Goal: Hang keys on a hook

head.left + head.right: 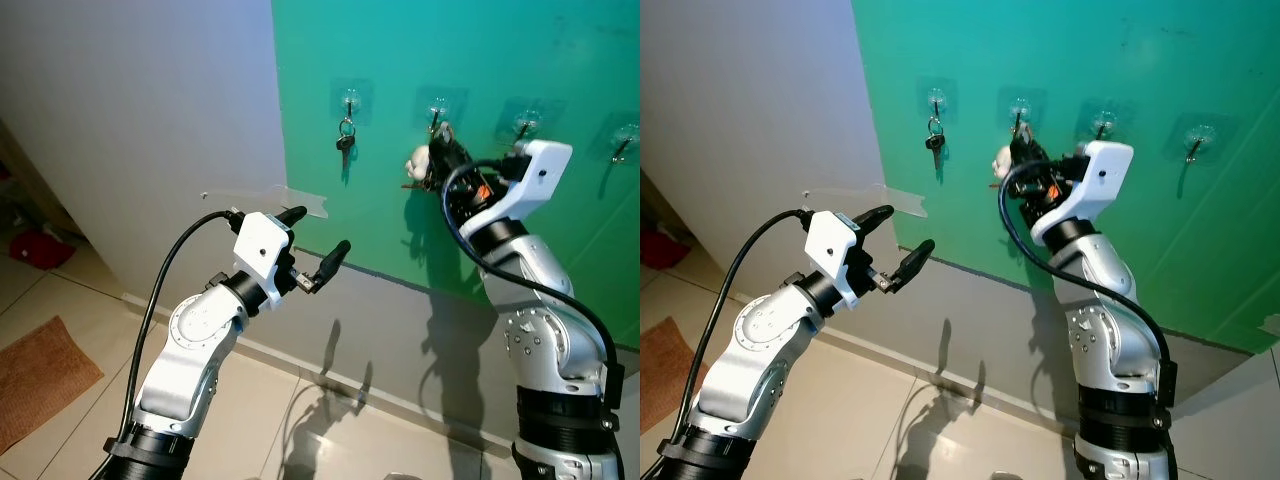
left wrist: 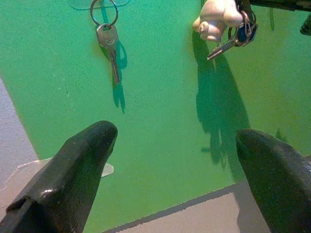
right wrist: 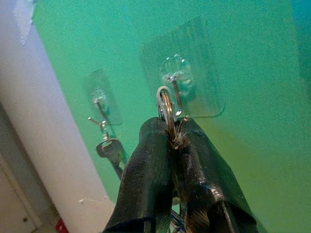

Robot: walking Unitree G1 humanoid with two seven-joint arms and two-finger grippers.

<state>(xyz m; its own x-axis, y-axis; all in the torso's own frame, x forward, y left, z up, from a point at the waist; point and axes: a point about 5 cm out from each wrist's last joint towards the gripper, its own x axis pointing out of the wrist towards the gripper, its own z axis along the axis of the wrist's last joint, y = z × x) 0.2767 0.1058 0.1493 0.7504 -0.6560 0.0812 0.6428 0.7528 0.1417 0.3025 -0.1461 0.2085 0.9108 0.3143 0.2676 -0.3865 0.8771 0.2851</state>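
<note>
A green wall panel carries a row of clear stick-on hooks. My right gripper is shut on the ring of a key bunch with a white plush charm. It holds the ring up against the second hook; I cannot tell whether the ring is over the prong. A single key hangs from the first hook to the left. My left gripper is open and holds nothing, raised lower left and away from the wall.
Two more bare hooks sit further right on the panel. The panel's left edge meets a white wall with a strip of clear tape. Below are a grey baseboard, a tiled floor and a brown mat.
</note>
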